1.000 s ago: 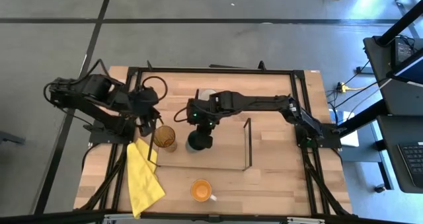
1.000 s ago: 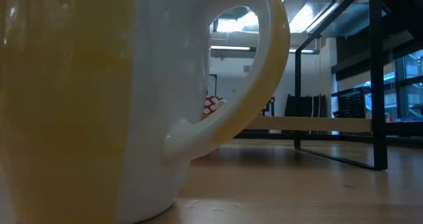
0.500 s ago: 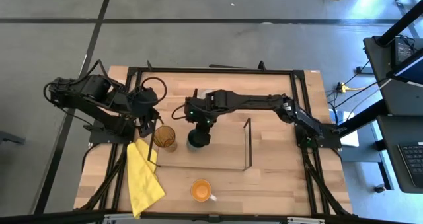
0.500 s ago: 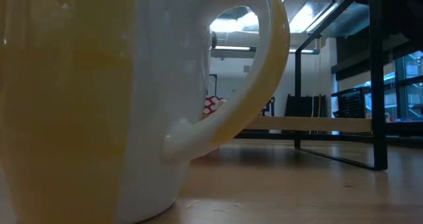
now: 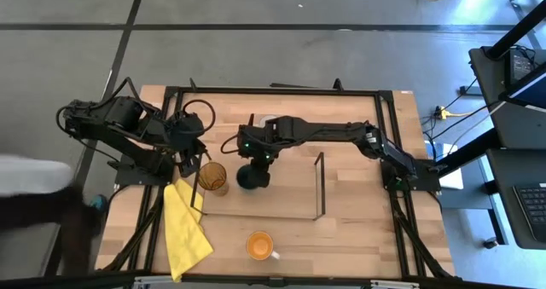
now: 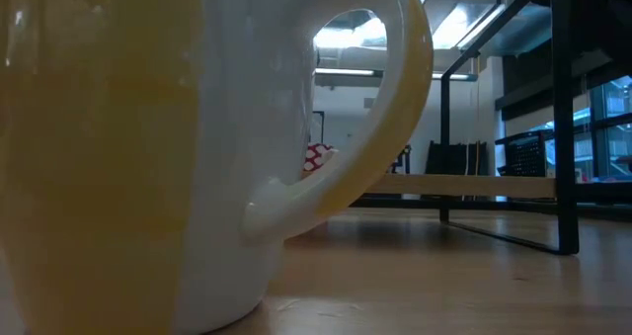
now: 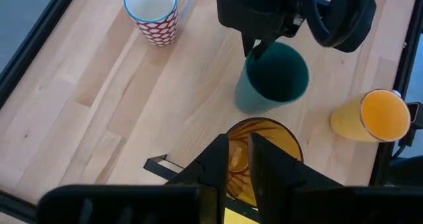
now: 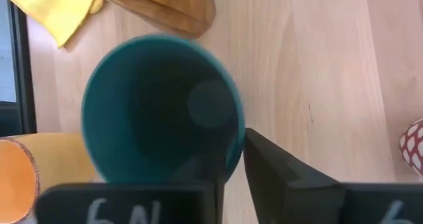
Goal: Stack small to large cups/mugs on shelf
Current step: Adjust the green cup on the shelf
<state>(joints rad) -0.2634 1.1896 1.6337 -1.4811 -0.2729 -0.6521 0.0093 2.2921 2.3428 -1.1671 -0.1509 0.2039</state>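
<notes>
My right gripper (image 5: 254,161) is shut on the dark green cup (image 5: 252,177) over the shelf board (image 5: 281,199), between its two black wire frames. My left gripper (image 7: 239,151) sits at the amber tumbler (image 5: 213,177), at the shelf's left frame, and is slightly open well above its rim. The two cups stand side by side and apart in the left wrist view (image 7: 271,78). The white mug with red dots (image 7: 153,12) stands on the table behind the shelf. The orange mug (image 5: 259,245) stands near the front edge and fills the low view (image 6: 118,157). My left gripper comes slanting down from the table's left above the tumbler's rim (image 7: 236,159), which shows in the narrow gap between its fingers. It does not touch the rim. The tumbler stands upright. My right gripper holds the green cup by its rim (image 8: 236,145) on the far side, one finger inside the cup and one finger (image 8: 284,178) outside. The fingers point down from above. The cup hangs mouth up, slightly tilted; whether its base touches the board I cannot tell.
A yellow cloth (image 5: 186,229) lies at the front left beside the shelf. The shelf's right wire frame (image 5: 322,185) stands upright with bare board before it. A blurred person (image 5: 43,208) passes on the floor left of the table.
My right gripper has carried the green cup a little toward the table's left, nearer the amber tumbler, keeping its hold. A blurred person has come into view left of the table.
</notes>
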